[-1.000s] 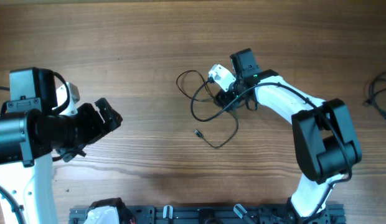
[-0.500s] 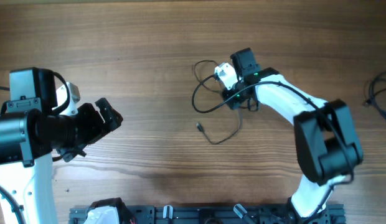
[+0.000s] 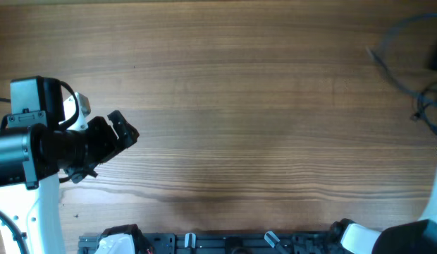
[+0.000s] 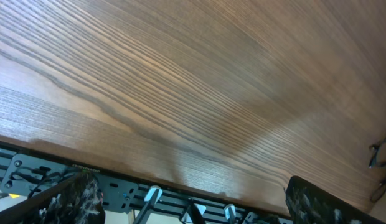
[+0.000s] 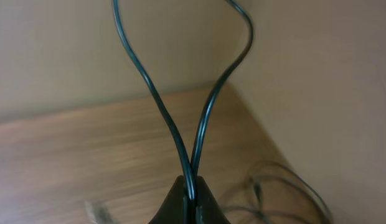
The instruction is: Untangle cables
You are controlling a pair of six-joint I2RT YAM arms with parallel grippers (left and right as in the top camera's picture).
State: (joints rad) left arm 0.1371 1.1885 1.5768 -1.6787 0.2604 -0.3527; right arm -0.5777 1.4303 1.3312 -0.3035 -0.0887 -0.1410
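In the right wrist view my right gripper [image 5: 192, 194] is shut on a thin dark-green cable [image 5: 208, 106]. Two strands of it rise from between the fingertips and spread apart above. In the overhead view that cable shows only as a blurred dark loop [image 3: 388, 53] at the far right, and the right gripper itself is past the frame's edge. Another loose cable [image 3: 428, 106] lies at the table's right edge, also visible below the held one [image 5: 286, 186]. My left gripper [image 3: 123, 134] hangs open over the left of the table, nothing between its fingers [image 4: 75, 199].
A black slotted rail [image 3: 225, 243] runs along the table's front edge, seen too in the left wrist view [image 4: 118, 186]. The right arm's base [image 3: 359, 236] stands at the front right. A beige wall fills the background behind the held cable.
The right arm swung from the table's middle to the far right, lifting the cable with it. The cable no longer lies in the middle. The left arm has not moved.
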